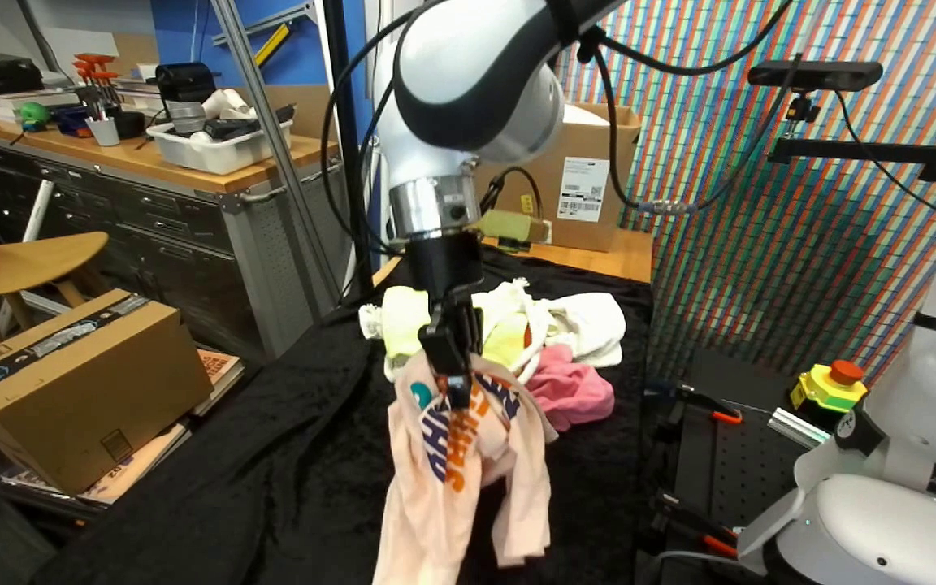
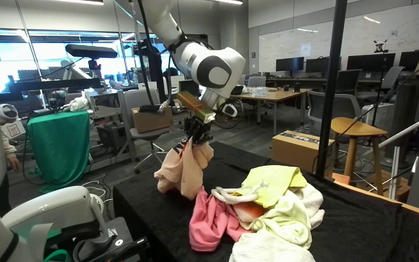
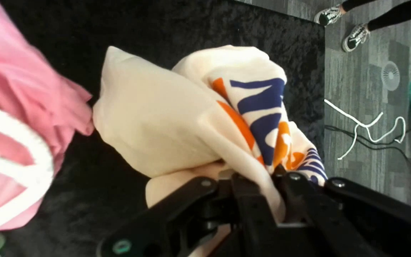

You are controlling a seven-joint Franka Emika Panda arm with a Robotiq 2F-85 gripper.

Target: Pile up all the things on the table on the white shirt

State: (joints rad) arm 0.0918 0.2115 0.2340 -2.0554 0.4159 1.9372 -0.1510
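My gripper is shut on a peach cloth with orange and navy print, which hangs down over the black table; whether its lower end touches the table I cannot tell. In the wrist view a fold of it runs between the fingers. Beside it lies the pink cloth, with the thick white rope partly over it. A red-orange rounded object shows under the rope. Pale yellow-green cloth is heaped there. White fabric, apparently the white shirt, spreads under and around this pile, largely covered.
Past the table edge stand a cardboard box and a black pole. A second box stands behind the pile. Another white arm is beside the table. A person's shoes show on the floor.
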